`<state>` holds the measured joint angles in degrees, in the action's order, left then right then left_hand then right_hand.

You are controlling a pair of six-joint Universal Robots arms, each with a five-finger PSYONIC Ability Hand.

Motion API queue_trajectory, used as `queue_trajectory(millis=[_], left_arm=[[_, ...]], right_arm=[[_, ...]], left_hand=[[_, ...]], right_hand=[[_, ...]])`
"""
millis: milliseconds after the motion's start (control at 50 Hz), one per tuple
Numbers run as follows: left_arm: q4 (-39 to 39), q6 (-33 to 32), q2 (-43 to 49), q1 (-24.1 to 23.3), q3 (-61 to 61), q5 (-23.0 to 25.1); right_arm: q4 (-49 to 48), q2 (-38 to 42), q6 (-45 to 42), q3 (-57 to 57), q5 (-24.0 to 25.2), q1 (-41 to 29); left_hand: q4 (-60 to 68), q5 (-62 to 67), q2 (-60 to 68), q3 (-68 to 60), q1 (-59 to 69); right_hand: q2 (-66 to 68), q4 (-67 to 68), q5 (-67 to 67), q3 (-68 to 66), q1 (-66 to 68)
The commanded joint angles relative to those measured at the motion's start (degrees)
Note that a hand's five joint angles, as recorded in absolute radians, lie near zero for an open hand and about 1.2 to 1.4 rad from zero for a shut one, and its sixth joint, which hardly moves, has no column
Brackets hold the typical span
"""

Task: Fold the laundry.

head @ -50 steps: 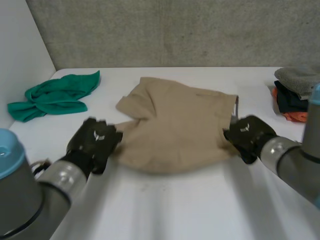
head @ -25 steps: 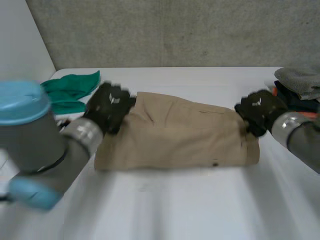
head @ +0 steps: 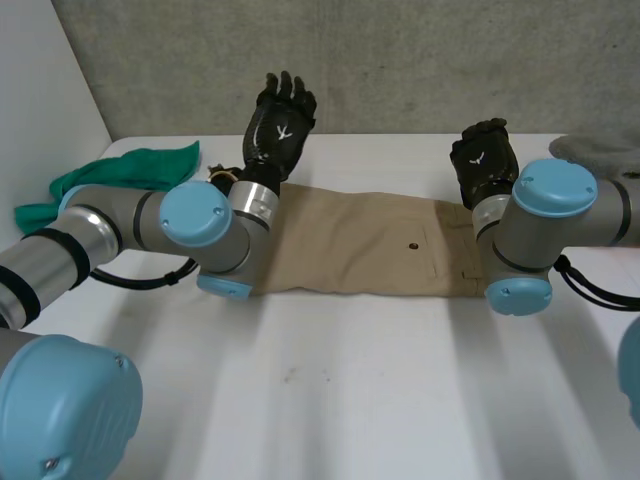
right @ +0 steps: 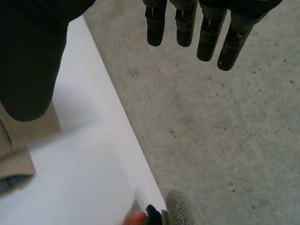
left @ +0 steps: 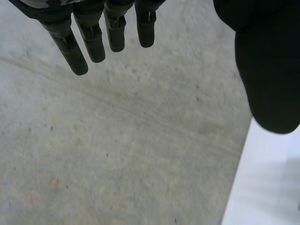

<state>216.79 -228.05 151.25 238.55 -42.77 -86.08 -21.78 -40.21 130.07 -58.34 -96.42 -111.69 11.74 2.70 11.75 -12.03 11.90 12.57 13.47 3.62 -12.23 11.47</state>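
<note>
Change from half a second before: both hands off the cloth and lifted. Found the left hand (head: 278, 125) raised upright beyond the far edge of the tan woven garment (head: 370, 250), where earlier it had clutched the garment's end. Saw its fingers (left: 93, 40) straight and slightly spread in the left wrist view, thumb (left: 267, 79) standing apart, nothing held. Found the right hand (head: 482, 160) likewise up and off the other end, its fingers (right: 185, 26) hanging straight and loose in the right wrist view, thumb (right: 28, 70) wide of them, nothing held either.

Found the garment lying flat on the smooth white table (head: 350, 400), on the near side of both hands, stretched from the left forearm across to the right forearm. Looked flatter and longer than before, when it had bulged as a thick fold between the two grips. Noted its shape as a long narrow band with a straight near fold, matte fabric, a stitched pocket outline and a small dark button (head: 413, 243) toward the right hand's end. Caught one tan hem (right: 16, 150) just under the right thumb.

Marked a crumpled green cloth (head: 140, 165) well out beyond the left arm, soft and creased, unmoved. Marked a pile of grey, black and orange clothes (right: 180, 210) beyond the right hand, fuzzy grey on top. Faced a rough grey concrete wall (left: 117, 140) past the left fingertips.
</note>
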Motion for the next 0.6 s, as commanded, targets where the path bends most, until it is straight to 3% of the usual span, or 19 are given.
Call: queue_trajectory(millis=[20,100,260,420,600], left_arm=[[3.3,2.2,-9.7,-1.0,-13.7,0.0],[2.8,5.9,-15.1,-0.8,-22.3,-0.1],[0.4,21.2,-28.2,-0.8,-38.3,0.5],[-4.1,33.5,-35.9,-1.2,-47.0,0.6],[-4.3,33.9,-36.7,-1.2,-49.5,0.4]], right_arm=[[5.1,-14.9,15.4,-12.4,5.8,0.5],[12.8,-21.1,23.4,-17.0,12.1,2.1],[25.7,-22.0,28.0,-21.5,18.6,8.9],[22.3,-18.1,27.5,-23.0,19.0,9.8],[18.6,-10.8,25.3,-20.2,18.6,10.0]], left_hand=[[-1.7,-2.7,-1.7,2.0,-1.9],[-1.7,-2.7,-1.7,2.0,-1.9],[-1.7,-2.7,-1.7,2.0,-1.9],[-1.7,-2.7,-1.7,2.0,-1.9],[-1.5,-2.5,-1.5,1.8,-1.7]], right_hand=[[-2.6,-3.5,-3.6,2.2,-1.5],[-2.6,-3.5,-3.6,2.2,-1.5],[6.6,5.7,5.5,-6.9,7.7],[12.6,11.7,11.6,-13.0,13.7],[21.4,20.5,20.3,-21.7,22.5]])
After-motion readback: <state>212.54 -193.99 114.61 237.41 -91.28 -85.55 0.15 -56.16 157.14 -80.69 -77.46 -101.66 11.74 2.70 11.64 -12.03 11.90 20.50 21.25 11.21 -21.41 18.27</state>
